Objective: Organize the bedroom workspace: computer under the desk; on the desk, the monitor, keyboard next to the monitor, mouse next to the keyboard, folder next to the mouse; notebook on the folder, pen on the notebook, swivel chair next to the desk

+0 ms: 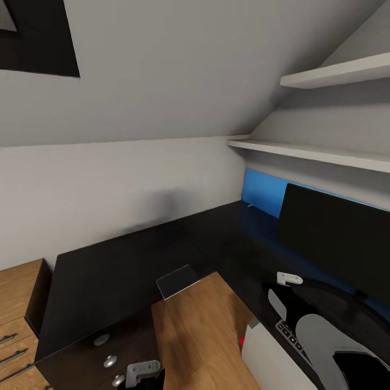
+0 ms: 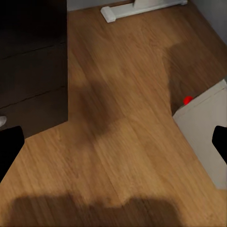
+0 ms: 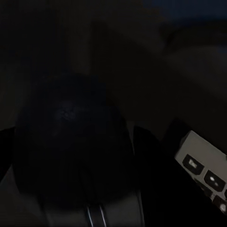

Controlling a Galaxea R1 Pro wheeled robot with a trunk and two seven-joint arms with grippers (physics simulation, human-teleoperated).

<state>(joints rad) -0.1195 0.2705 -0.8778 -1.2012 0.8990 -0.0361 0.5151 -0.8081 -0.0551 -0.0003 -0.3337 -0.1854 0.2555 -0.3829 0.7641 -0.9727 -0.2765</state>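
Mouse (image 3: 71, 146) inside right claw (image 3: 71, 156), grip unclear; left claw (image 2: 113, 142) apart. Risk: mouse knocking keyboard (image 3: 205, 172) alongside on bench (image 1: 119, 271).

Head camera high over desk (image 1: 124, 265); left wrist above floor (image 2: 123, 142); right wrist close on mouse (image 3: 71, 142).

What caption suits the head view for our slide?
Robot faces a dark corner desk with a black monitor at right, shelves above, wood floor below.
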